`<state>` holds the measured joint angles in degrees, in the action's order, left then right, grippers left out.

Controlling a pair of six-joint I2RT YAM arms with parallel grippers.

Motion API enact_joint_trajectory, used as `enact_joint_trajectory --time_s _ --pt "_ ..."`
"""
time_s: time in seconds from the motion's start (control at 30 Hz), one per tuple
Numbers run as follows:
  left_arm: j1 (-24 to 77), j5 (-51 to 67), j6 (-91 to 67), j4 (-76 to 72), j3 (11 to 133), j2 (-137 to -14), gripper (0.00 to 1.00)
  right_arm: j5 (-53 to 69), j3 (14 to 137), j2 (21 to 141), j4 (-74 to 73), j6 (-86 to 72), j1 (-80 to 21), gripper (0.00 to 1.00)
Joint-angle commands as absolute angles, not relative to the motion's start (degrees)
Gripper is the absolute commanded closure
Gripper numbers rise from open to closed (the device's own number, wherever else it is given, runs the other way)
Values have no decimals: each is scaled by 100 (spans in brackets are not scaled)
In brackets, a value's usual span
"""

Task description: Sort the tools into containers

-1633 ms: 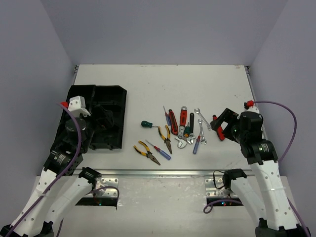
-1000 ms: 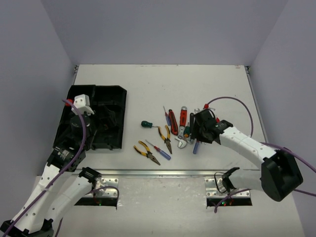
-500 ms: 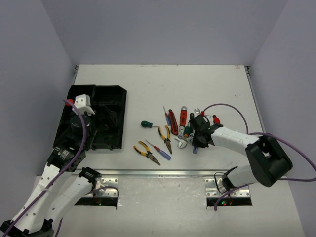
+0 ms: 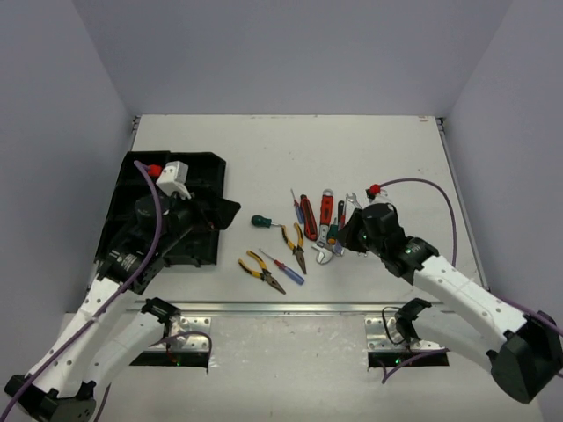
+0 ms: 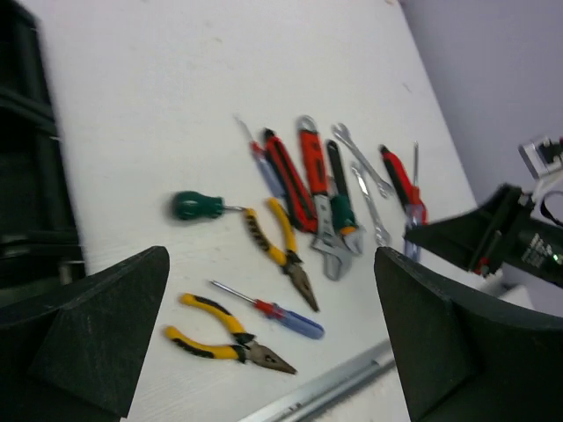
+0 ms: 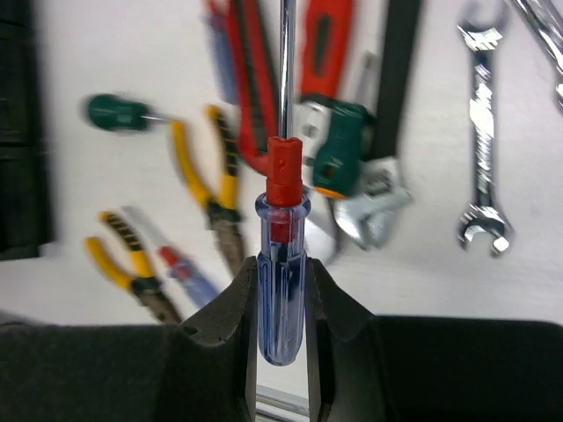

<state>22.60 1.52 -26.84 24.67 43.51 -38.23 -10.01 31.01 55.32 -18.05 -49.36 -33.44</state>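
From above, the tools (image 4: 308, 220) are lying in a bunch on the counter (image 4: 290, 145), well apart from the black tray (image 4: 201, 163) on the left. The left gripper (image 4: 227, 213) is hanging just past the tray's edge. The right gripper (image 4: 354, 237) is sitting over the bunch's right side.

In the left wrist view, the left gripper's fingers (image 5: 97, 334) are standing wide apart with nothing between them. They are facing the tools, I think getting ready to pick.

In the right wrist view, the right gripper is squeezing a blue-handled screwdriver (image 6: 281, 299) by its handle, likely for carrying to the tray.
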Motion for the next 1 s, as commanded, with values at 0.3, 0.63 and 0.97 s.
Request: enact_joint_trajectory --time_s 0.3,0.63,0.97 --pt "3400 3456 -4246 -1612 4327 -6016 1 3786 2656 5229 2101 -3934 -3526 100" --pt "3559 2879 -4162 -1384 4390 -6438 53 4065 2962 5611 2078 -4003 -3595 100" --pt "3586 2490 -4036 -1115 4487 -6505 100 3620 2933 5740 2106 -4105 -3604 93"
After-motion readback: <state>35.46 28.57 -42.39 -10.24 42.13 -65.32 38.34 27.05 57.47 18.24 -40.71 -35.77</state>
